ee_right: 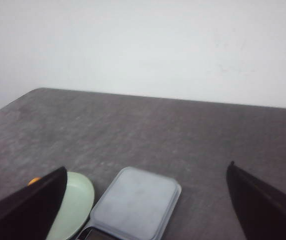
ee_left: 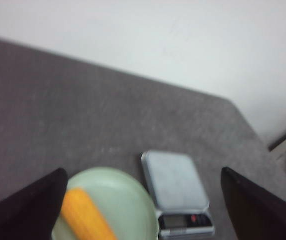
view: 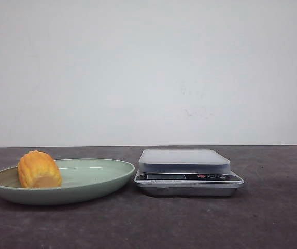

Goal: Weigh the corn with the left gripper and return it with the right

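Dark bench (view: 272, 218), wide and bare ahead of and behind the objects, with a pale wall close at the far edge; plenty of room for approach from above and from either side. On it a shallow green plate (view: 101, 179) to the left, low-rimmed, so little to clear on lifting out. Just beside it, nearly touching, a small scale (view: 187, 168) with a flat, unloaded platform and display facing forward; a short sideways carry, judged convenient for the handover. Resting on the plate's left part, near the rim, the corn (view: 38, 169), untouched, so weighing not yet begun. Left tool (ee_left: 143, 210) above plate and scale, spread wide, nothing held. Right tool (ee_right: 145, 210) likewise wide apart and empty, back above the scale, well clear.
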Robot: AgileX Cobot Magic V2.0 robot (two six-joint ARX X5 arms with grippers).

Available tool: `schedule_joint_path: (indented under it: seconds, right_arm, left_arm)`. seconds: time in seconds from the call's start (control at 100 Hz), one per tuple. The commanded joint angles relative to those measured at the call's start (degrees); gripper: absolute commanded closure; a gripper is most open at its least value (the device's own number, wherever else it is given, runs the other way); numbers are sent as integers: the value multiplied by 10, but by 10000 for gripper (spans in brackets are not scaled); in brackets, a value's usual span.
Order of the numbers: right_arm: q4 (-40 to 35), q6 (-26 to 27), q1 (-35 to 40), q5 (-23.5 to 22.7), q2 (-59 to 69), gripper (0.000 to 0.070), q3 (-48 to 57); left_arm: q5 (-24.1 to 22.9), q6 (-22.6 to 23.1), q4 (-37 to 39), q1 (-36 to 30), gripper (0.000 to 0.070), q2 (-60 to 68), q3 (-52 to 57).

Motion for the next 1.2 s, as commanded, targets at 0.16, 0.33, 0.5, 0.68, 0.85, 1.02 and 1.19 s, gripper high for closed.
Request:
schedule_joint_path:
  seconds: [0.16,0.33,0.5,0.68,0.85,1.02,1.19]
  right_arm:
    - [-3,13,2,-3,2,46,5]
    - [-10,13,2,-6,2,46,5]
    - [-29,12,2,-5,2,47,5]
    - [-45,11,2,-5,2,47,5]
    - [-63,12,2,-5,2,47,5]
    - [-66,12,2,-5,2,49,5]
    - [-66,12,2,-5,2,49,5]
  left_arm:
    - [-12,11,-75,-16,92,55,6]
    - [1,8,-153,-33,92,143,6]
    - [1,-3,-150,-49,93,233,6]
    - [-1,-34,-60,-74,110,319,6]
    - [-2,-54,-6,-109,130,410,6]
    - [-17,-46,16,-144,203,505,6]
    - [-43,-47,28,-162,203,585,6]
